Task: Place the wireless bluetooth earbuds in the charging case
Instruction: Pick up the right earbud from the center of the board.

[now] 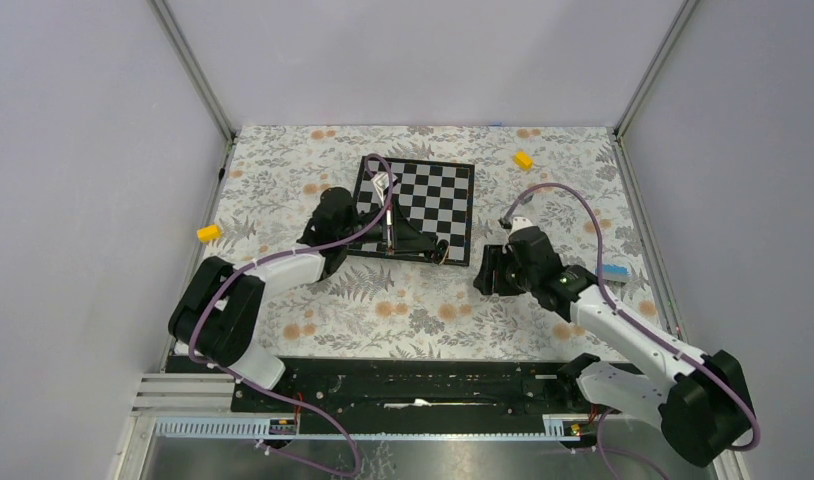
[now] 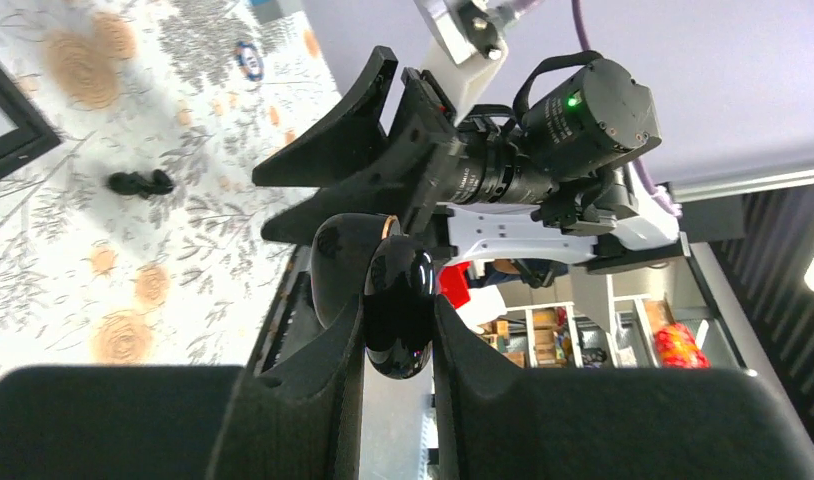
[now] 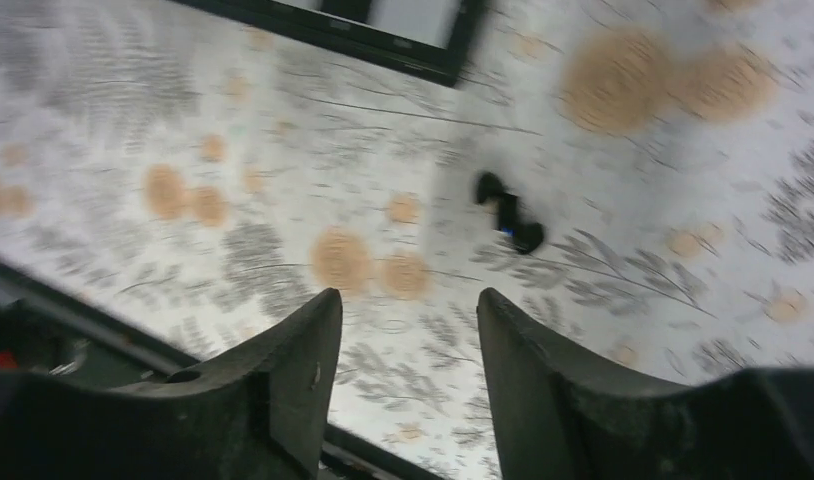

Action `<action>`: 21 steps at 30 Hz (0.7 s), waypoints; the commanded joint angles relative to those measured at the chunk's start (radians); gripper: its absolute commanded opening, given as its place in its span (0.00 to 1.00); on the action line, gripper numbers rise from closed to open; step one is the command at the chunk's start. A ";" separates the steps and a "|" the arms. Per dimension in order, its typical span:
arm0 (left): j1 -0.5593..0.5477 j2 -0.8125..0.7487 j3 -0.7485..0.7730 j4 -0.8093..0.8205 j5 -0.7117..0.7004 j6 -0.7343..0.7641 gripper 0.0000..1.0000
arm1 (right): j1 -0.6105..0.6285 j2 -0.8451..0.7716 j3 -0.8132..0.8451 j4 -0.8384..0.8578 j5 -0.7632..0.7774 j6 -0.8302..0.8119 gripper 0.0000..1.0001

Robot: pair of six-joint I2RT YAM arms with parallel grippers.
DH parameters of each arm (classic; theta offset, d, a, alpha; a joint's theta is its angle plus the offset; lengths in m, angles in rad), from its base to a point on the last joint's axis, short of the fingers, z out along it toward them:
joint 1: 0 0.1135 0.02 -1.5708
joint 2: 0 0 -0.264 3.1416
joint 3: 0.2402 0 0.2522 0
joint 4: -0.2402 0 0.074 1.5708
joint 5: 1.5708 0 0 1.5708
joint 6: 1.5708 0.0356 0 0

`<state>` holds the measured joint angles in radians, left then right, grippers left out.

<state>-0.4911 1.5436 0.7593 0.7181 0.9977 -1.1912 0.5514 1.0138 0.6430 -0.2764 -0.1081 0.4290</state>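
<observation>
Within left end effector (image 2: 398, 335), charging case (image 2: 395, 295); earbuds (image 3: 510, 213) on tablecloth (image 3: 633, 150)

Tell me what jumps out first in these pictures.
The left hand clamps the glossy black charging case close before its camera. The earbuds lie on the floral cloth ahead of the open right hand, off the chessboard.

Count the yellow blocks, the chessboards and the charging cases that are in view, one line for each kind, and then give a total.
yellow blocks: 2
chessboard: 1
charging case: 1
total: 4
</observation>
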 commanded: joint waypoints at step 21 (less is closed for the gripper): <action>-0.023 0.010 0.055 -0.113 -0.025 0.125 0.00 | 0.017 0.322 -0.023 0.119 0.299 0.119 0.29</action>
<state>-0.5121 1.5551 0.7860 0.5468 0.9676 -1.0756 0.5610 1.3308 0.6125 -0.2157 0.1425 0.4969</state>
